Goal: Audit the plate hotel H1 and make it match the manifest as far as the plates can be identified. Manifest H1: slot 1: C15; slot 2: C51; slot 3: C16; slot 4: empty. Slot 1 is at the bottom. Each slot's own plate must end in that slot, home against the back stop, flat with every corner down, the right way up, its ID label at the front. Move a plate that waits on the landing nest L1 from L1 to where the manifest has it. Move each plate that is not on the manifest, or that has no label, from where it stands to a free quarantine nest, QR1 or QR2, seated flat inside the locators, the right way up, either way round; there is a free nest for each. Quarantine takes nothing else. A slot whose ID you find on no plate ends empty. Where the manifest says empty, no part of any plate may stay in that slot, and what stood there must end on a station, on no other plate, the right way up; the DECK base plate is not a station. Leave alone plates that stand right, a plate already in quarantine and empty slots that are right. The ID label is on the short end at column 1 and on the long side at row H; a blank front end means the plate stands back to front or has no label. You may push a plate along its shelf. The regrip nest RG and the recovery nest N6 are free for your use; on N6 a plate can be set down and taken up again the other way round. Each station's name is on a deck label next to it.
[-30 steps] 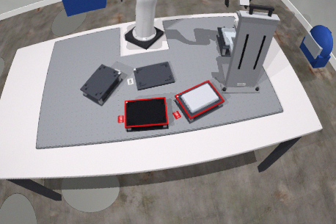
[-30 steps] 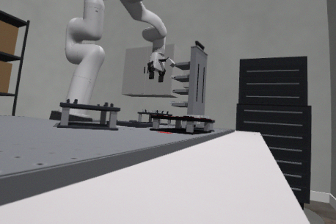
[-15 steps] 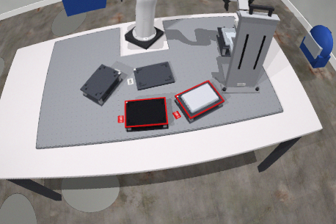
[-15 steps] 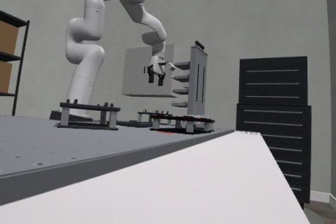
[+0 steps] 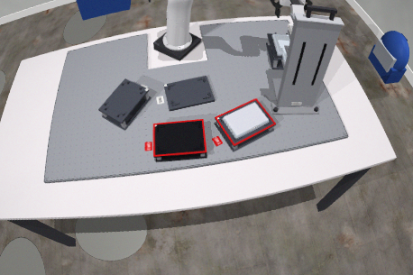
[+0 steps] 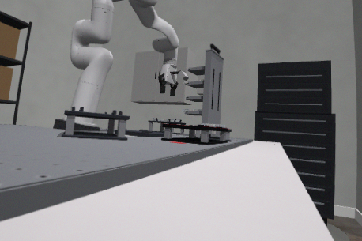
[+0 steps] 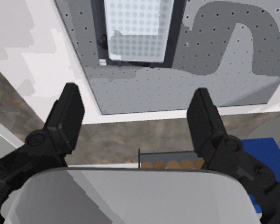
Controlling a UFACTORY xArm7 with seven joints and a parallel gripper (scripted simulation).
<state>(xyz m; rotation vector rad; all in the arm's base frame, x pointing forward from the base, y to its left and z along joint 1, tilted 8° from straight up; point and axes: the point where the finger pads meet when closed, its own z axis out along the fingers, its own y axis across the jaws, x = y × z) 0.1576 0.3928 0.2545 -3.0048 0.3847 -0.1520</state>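
The plate hotel H1 [image 5: 311, 61] [image 6: 213, 88] is a grey tower at the right of the deck. Its shelves [image 5: 277, 48] [image 6: 195, 84] stick out to the side and light plates lie on them. I cannot read any labels. My gripper [image 5: 289, 3] [image 6: 167, 88] [image 7: 136, 98] is open and empty, and hangs high beside the tower's top near the table's back edge. The wrist view shows a white well plate [image 7: 136, 30] in a dark frame far below. I cannot tell which shelf it is on. Another white plate [image 5: 245, 120] sits in the right red-edged quarantine nest [image 5: 267, 111].
The left red-edged quarantine nest [image 5: 179, 138] is empty. A flat dark nest [image 5: 188, 92] stands behind it and a tilted dark nest [image 5: 123, 102] behind it to the left on the grey deck [image 5: 90, 145]. The arm's base [image 5: 178, 46] is at the back. A blue bin [image 5: 390, 57] stands right of the table.
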